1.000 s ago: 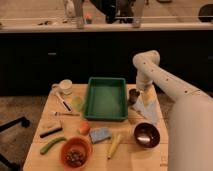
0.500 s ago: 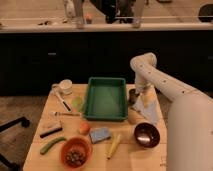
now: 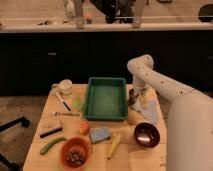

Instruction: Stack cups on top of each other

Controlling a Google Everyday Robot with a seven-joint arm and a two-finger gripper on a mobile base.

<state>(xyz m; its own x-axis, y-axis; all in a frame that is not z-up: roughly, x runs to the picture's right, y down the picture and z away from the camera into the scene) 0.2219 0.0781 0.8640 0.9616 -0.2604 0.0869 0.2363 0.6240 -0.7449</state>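
The pale light-green cup [image 3: 77, 103] stands on the wooden table [image 3: 55, 160], just left of the green tray [image 3: 105, 98]. The dark grey cup [image 3: 132, 95] stands by the tray's right edge. My gripper [image 3: 138, 95] hangs from the white arm [image 3: 150, 75] right of the tray, directly at the dark grey cup and partly covering it. I cannot tell whether it touches the cup.
A white mug [image 3: 65, 86] stands at the back left. A dark-brown bowl [image 3: 146, 135], a pale cloth [image 3: 148, 111], an orange bowl [image 3: 75, 153], a blue sponge [image 3: 100, 134], a banana [image 3: 114, 145], an orange fruit [image 3: 84, 128] and a green vegetable [image 3: 51, 145] lie on the table. A dark counter stands behind.
My arm has swung a little left and down, bringing the gripper closer to the tray's right edge and the dark grey cup. Nothing else on the table has moved.
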